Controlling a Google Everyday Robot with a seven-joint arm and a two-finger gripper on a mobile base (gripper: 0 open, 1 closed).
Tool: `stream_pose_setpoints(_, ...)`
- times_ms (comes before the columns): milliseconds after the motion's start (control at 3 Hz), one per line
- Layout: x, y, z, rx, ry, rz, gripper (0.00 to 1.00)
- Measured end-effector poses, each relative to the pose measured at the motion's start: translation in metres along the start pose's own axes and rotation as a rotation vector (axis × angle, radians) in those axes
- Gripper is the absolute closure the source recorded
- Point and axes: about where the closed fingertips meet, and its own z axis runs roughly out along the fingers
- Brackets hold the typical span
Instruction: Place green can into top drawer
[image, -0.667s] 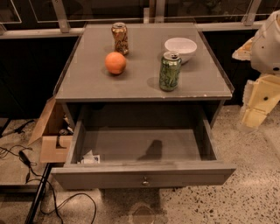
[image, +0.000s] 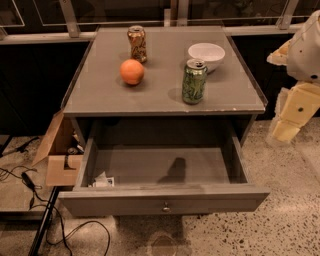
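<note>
The green can (image: 194, 81) stands upright on the grey cabinet's top (image: 110, 95), near its front right, beside a white bowl (image: 206, 54). The top drawer (image: 165, 200) is pulled wide open below it, with its round knob on the front panel. A small white scrap (image: 103, 180) lies in the drawer's front left corner. My gripper (image: 289, 125) hangs at the right edge of the camera view, to the right of the cabinet and apart from the can, holding nothing.
A brown-gold can (image: 137, 44) and an orange (image: 132, 72) stand on the cabinet top to the left. An open cardboard box (image: 57, 155) and cables (image: 30, 185) lie on the floor at the left. A railing runs behind the cabinet.
</note>
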Motion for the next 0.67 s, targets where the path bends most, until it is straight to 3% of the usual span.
stream_pose_setpoints(667,-0.014,-0.037,0.016,0.162,-0.127,0.1,0.0)
